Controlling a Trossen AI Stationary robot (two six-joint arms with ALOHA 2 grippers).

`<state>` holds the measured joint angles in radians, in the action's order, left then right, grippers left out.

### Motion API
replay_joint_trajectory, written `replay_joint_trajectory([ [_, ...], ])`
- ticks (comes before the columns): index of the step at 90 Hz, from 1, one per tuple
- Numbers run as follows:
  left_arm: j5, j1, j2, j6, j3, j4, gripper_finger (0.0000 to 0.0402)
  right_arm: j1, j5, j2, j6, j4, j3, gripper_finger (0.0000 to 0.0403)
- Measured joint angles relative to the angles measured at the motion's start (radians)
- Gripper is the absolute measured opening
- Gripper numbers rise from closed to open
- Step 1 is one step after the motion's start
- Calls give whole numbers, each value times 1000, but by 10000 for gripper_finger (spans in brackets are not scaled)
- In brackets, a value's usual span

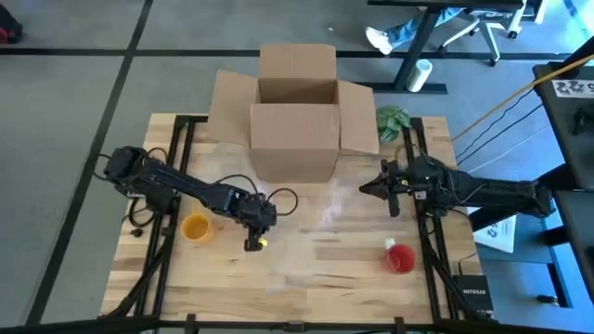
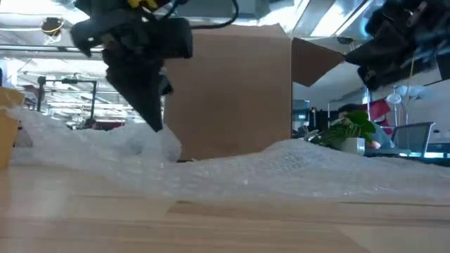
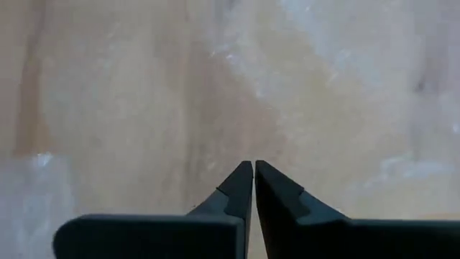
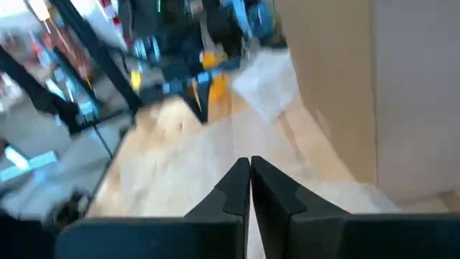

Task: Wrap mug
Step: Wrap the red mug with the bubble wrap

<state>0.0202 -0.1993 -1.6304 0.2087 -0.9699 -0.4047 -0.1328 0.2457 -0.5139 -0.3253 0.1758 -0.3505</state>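
Note:
A yellow mug [image 1: 197, 226] stands on the wooden table at the left. A red mug [image 1: 400, 257] stands near the front right. A clear sheet of bubble wrap [image 1: 316, 223] lies spread across the table's middle, bunched up in the low view [image 2: 281, 165]. My left gripper [image 1: 251, 244] is shut and points down at the wrap's left part [image 3: 254, 167], just right of the yellow mug. My right gripper [image 1: 364, 189] is shut and hangs above the table beside the box's right side [image 4: 250, 162]. My left gripper's shut fingertips [image 2: 156, 125] hover above the bubble wrap [image 2: 158, 144], nearer the front than its raised hump. They do not touch it; nothing shows between the fingers in the left wrist view.
An open cardboard box [image 1: 297, 121] stands at the table's far middle, its flaps spread. A small green plant [image 1: 392, 121] sits to the right of it. Cables trail from the left arm [image 1: 278, 199]. A person's foot [image 1: 379, 39] shows on the floor beyond.

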Motion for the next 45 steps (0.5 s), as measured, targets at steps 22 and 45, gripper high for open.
replay_joint_trajectory([
  [22,72,8,-90,-5,0,-5,0,158,-28,-186,4,282,-281,0],
  [45,48,-33,-93,43,0,-248,0,326,-172,-300,-158,498,-450,0],
])
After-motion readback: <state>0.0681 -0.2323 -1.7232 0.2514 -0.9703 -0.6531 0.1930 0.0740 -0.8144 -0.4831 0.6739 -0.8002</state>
